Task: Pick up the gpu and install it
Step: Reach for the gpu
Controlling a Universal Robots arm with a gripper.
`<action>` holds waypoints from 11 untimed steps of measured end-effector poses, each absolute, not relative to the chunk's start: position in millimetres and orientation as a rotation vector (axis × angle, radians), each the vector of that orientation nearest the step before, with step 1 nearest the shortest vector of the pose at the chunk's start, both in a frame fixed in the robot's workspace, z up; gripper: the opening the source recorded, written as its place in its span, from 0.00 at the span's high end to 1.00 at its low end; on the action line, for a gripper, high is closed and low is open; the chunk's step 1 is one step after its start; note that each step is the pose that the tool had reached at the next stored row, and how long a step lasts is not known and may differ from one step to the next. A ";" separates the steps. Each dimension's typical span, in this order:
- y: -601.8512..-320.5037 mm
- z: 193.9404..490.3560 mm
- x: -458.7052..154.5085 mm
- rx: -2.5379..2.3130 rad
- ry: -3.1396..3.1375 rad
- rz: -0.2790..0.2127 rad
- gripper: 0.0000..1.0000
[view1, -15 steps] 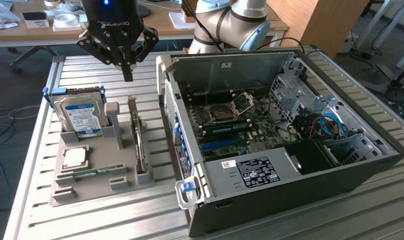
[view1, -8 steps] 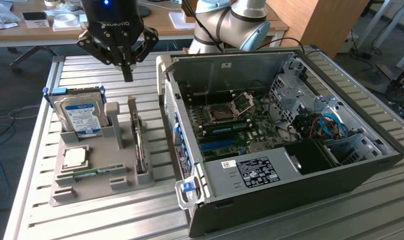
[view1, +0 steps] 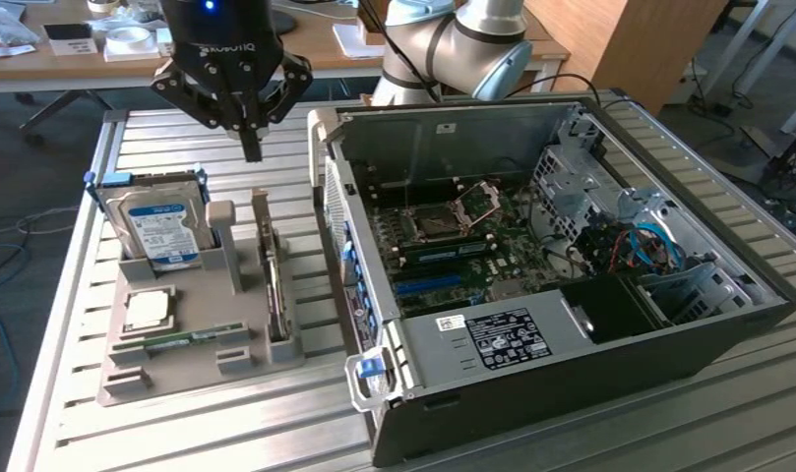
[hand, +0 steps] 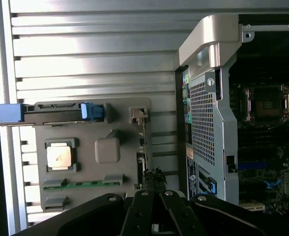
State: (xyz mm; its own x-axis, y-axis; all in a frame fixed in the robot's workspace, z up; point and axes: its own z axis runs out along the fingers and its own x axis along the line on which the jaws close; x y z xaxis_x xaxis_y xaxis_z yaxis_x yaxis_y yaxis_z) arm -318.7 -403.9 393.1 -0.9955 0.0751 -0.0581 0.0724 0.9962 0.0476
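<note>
Exterior view, upper left: my black end effector (view1: 251,147) hangs closed, empty, above the thin green gpu (view1: 275,280), which stands edgewise in the grey tray (view1: 174,374) between the silver hard drive (view1: 158,231) and the open black computer case (view1: 542,374). Wrist view: the perforated case wall (hand: 203,123) stands just beside the gpu (hand: 142,157).

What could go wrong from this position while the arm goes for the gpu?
1. The jaws hang shut above the gpu, which stands on edge in the grey holder; lowered so, they may strike its top edge.
2. The open computer case stands close beside the holder, so a lifted card might catch its rim.
</note>
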 end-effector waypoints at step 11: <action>-420.4 393.1 -318.8 0.114 3.079 0.070 0.89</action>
